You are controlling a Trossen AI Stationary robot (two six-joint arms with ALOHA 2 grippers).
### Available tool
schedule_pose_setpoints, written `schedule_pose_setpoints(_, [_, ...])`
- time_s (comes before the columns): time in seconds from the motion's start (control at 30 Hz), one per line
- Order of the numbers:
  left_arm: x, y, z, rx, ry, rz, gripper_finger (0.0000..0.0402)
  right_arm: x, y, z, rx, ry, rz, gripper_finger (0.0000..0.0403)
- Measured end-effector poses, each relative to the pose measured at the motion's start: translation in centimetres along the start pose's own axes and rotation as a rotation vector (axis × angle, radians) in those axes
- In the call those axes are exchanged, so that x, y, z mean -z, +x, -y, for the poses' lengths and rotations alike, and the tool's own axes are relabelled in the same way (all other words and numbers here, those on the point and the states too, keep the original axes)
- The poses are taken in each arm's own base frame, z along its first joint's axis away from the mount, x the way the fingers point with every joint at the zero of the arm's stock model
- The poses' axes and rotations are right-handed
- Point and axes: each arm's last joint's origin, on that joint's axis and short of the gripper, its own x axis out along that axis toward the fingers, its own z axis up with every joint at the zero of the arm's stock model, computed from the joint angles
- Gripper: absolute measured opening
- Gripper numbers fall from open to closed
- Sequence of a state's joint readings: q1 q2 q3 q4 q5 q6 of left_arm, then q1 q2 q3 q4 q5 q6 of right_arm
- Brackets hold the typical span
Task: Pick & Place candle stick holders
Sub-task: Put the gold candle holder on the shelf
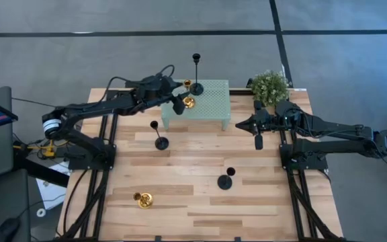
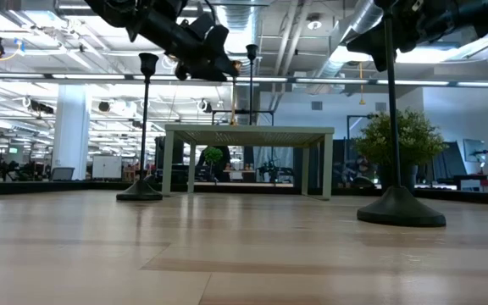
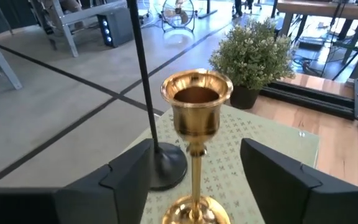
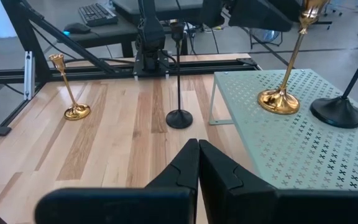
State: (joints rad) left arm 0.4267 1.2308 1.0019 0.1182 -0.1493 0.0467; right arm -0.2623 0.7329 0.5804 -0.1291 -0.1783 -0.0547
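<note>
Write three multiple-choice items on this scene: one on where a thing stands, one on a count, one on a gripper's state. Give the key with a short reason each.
1. Where does the gold holder between the left gripper's fingers stand?
A. On the green stand
B. On the bare wood by the plant
C. On the floor

2. How many black holders stand on the wooden table itself, off the stand?
A. None
B. Two
C. Four

3. How are the right gripper's fingers?
A. Wide open
B. Shut on a holder
C. Shut, holding nothing

Key: 1 A, its base rests on the patterned green top in the right wrist view. 2 B, one left of centre, one nearer the right arm. 3 C, the fingers meet with nothing between them.
</note>
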Motion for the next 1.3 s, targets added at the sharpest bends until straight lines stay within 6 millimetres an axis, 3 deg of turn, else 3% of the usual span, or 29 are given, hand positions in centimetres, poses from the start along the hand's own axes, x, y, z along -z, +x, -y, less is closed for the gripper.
schedule_pose_setpoints(0.33, [-1.1, -3.3, -0.6, -0.004, 0.064, -0.034, 0.0259, 0.0, 0.0, 0.0, 0.000, 0.000, 0.000, 0.0001])
schedule_pose_setpoints(0.67, [-2.8, -9.2, -1.4, 0.009, 0.062, -0.006, 0.0250, 0.0, 0.0, 0.0, -0.004, 0.001, -0.002, 0.0001])
schedule_pose_setpoints(1.07, [-2.9, -15.8, -0.8, 0.323, 0.054, 0.004, 0.0167, 0.0, 0.0, 0.0, -0.004, 0.000, -0.002, 0.0001])
schedule_pose_setpoints(1.3, [-1.6, -18.1, 0.0, 0.614, -0.027, -0.127, 0.0134, 0.0, 0.0, 0.0, -0.004, 0.000, -0.002, 0.0001])
